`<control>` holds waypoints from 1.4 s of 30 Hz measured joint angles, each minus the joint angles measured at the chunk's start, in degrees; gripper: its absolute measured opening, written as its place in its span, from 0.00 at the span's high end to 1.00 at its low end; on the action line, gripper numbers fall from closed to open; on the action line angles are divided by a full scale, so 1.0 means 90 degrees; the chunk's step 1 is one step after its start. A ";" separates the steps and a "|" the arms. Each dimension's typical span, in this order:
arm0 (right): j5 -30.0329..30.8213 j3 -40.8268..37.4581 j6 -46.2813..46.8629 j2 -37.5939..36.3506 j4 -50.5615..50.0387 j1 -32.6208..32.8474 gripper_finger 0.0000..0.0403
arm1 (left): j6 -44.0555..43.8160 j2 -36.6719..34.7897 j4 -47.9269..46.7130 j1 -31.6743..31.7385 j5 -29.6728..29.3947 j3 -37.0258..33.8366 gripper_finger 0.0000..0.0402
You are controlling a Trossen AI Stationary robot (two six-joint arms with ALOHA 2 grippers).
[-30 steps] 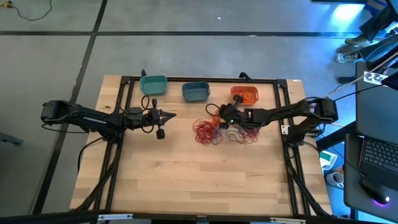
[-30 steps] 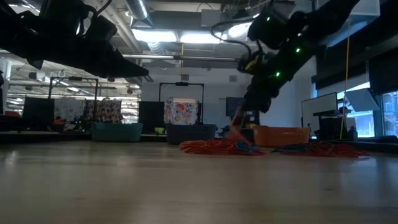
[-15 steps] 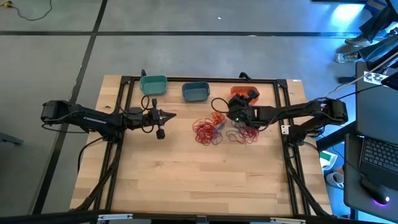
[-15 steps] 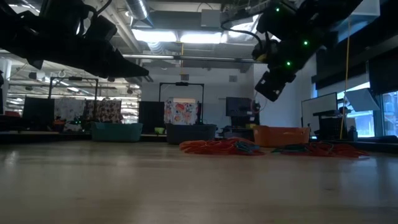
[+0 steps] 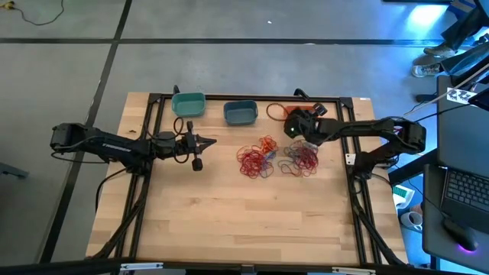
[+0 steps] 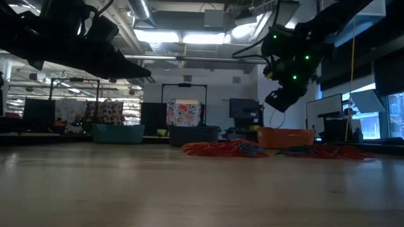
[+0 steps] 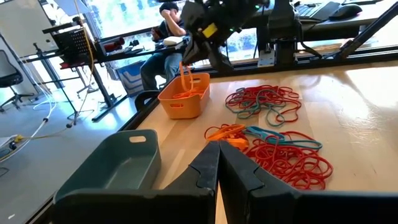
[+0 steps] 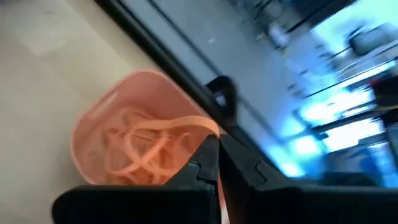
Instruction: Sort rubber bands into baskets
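Two heaps of rubber bands lie mid-table: a red heap (image 5: 252, 160) with orange and blue ones (image 7: 280, 155), and a mixed red and teal heap (image 5: 302, 158) (image 7: 264, 102). Along the far edge stand the teal basket (image 5: 188, 104), the slate blue basket (image 5: 240, 112) and the orange basket (image 7: 183, 99), which has orange bands in it (image 8: 130, 149). My right gripper (image 5: 290, 121) hovers over the orange basket, shut on an orange rubber band (image 5: 276, 111). My left gripper (image 5: 212, 140) hangs shut above the table's left part, touching nothing. My right gripper pinches an orange rubber band (image 8: 198, 124) between its two fingertips, slanting down from the table's right side. The band hangs slack below the fingers (image 7: 185, 74), and its lower end reaches down into the orange basket.
A black frame rail (image 5: 229, 98) runs along the table's far edge behind the baskets. The near half of the wooden table (image 5: 244, 221) is bare. Beyond the table, a person sits at a desk (image 7: 165, 37).
My right gripper has risen from the heaps and swung toward the table's far right, to above the orange basket, rolling and tipping its fingers as it went. It has stayed shut on the orange band, which has come clear of the heap and now dangles into the basket.
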 joint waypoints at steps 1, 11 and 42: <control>-0.0213 0.0000 0.0060 0.0002 0.0000 -0.0124 0.97 | 0.0000 0.0000 0.0000 0.0002 -0.0002 0.0000 0.99; -0.1307 0.0000 0.0315 -0.0005 0.0005 -0.0640 0.74 | 0.0000 0.0000 0.0000 0.0000 0.0000 0.0000 0.99; -0.4955 0.0006 -0.1157 0.1866 0.4962 0.0821 0.60 | -0.0005 0.0000 0.0002 0.0002 0.0000 0.0000 0.99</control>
